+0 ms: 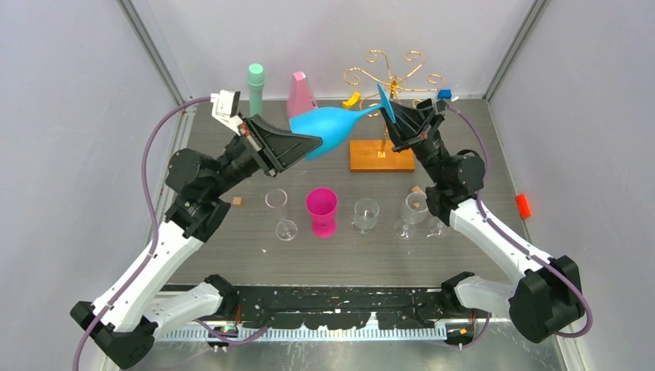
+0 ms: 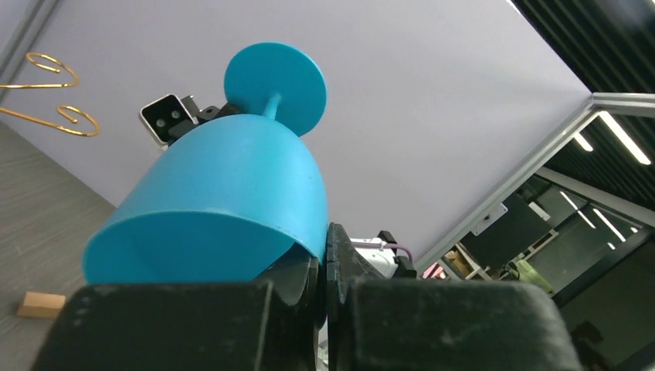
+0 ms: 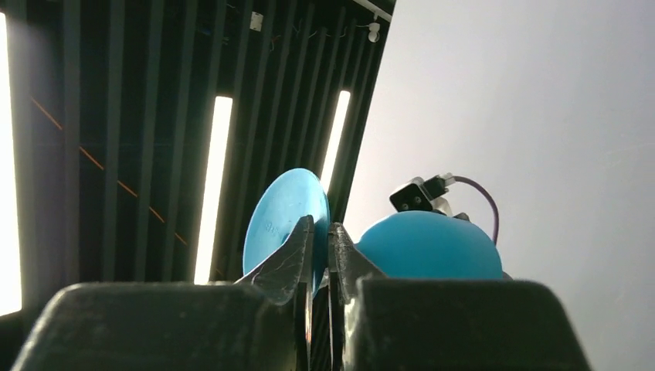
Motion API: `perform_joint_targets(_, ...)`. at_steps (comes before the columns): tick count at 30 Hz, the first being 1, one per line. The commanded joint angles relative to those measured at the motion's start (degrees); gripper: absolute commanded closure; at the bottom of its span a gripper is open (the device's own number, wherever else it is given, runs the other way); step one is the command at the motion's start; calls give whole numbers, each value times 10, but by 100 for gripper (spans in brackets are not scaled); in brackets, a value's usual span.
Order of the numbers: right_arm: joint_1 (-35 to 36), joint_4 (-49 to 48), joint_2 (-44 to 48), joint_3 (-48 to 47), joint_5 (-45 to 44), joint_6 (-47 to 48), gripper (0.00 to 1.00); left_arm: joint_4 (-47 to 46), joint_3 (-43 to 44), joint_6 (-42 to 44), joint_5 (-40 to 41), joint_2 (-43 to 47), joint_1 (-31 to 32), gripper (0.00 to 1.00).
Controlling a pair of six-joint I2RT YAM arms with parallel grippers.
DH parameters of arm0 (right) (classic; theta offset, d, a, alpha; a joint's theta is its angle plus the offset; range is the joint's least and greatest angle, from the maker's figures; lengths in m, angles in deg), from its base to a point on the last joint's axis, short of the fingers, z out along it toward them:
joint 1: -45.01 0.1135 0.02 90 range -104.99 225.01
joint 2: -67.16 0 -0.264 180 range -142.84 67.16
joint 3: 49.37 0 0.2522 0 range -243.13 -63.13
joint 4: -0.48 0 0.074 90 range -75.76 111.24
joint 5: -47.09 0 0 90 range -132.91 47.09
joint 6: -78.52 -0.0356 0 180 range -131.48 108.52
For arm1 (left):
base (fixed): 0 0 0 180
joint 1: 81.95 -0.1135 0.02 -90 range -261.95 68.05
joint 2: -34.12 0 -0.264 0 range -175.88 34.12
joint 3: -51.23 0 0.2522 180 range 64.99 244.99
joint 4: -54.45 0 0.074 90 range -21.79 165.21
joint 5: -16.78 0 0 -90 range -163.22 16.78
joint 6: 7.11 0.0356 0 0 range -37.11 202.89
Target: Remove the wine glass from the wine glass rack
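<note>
Above the table, seen from overhead, the blue wine glass [image 1: 332, 127] hangs sideways between left gripper [image 1: 313, 145] and right gripper [image 1: 388, 116], its foot beside the wine glass rack [image 1: 381, 154]; from the left wrist, fingers [image 2: 341, 267] clamp the bowl's rim; from the right wrist, fingers [image 3: 297, 251] pinch the foot's edge.

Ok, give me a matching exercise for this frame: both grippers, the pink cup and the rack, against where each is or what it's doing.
1 left gripper
2 right gripper
3 pink cup
4 wine glass rack

A shut on the blue wine glass at its foot's edge
B stands in the row of clear glasses
C shut on the bowl's rim
D gold wire on an orange-brown base

Pairs: 1-C, 2-A, 3-B, 4-D
</note>
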State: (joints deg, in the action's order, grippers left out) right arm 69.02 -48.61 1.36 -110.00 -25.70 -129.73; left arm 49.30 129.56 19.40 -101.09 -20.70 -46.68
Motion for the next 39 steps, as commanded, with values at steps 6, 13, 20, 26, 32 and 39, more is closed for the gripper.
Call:
perform_joint_targets(6,-4,74,2,6,9,73,39,168,41,250,180,88,2,100)
perform_joint_targets(13,-5,181,22,7,-3,150,28,377,96,402,398,92,2,100)
perform_joint_targets(20,-5,306,61,-25,-17,260,30,652,182,467,529,61,2,100)
perform_joint_targets(26,-5,442,99,-61,-63,382,31,792,213,465,579,34,2,100)
perform_joint_targets(32,-5,513,129,-77,-95,447,31,875,248,466,611,-25,0,100)
perform_joint_targets(39,-5,549,144,-76,-108,462,32,878,222,495,519,-92,-36,100)
